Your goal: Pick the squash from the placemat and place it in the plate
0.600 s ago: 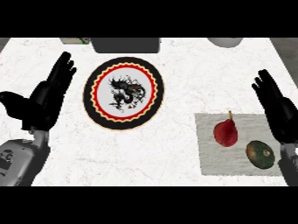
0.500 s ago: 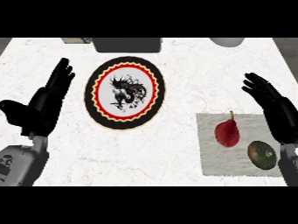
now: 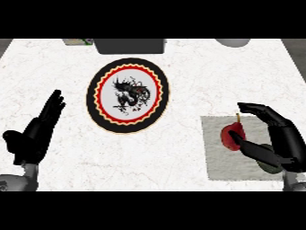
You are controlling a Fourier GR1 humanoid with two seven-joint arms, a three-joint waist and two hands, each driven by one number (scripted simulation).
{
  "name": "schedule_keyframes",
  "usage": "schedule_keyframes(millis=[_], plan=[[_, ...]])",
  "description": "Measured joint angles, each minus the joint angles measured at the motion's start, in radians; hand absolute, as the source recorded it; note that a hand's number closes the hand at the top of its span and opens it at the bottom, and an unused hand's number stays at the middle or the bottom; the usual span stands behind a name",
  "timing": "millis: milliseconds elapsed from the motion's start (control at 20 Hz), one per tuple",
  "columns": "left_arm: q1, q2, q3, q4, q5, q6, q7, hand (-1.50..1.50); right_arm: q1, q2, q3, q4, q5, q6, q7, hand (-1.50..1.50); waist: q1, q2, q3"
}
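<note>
1. The right hand (image 3: 284, 141) hangs over the grey placemat (image 3: 216, 168), fingers (image 3: 255, 108) bent and spread apart, thumb stretched toward the red fruit; it holds nothing.
2. The red fruit (image 3: 231, 136), stem up, lies on the placemat just left of the thumb.
3. The squash (image 3: 269, 165), dark green, lies on the placemat, mostly hidden under the right hand.
4. The plate (image 3: 128, 95), black-rimmed with a dark figure, sits on the white desk (image 3: 181, 72), well left of the placemat.
5. The left hand (image 3: 32, 139) rests near the left edge, fingers straight and together.
</note>
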Motion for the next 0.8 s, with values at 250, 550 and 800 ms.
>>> schedule_keyframes(millis=[250,550,800], plan=[[0.002,-0.017,0.018,0.067,-0.008,-0.029,-0.054,0.0,0.172,0.043,0.008,-0.002,0.064,-0.023,-0.271,-1.5,0.0,0.004,0.003],[0.005,-0.012,0.052,0.089,-0.01,-0.069,-0.077,0.0,0.339,0.001,-0.082,-0.077,0.092,-0.055,-0.378,-1.5,0.001,0.004,0.004],[0.02,-0.01,0.068,0.106,-0.011,-0.091,-0.103,0.0,0.432,-0.101,-0.139,-0.171,0.163,-0.076,-0.27,-1.5,0.002,0.004,0.003]])
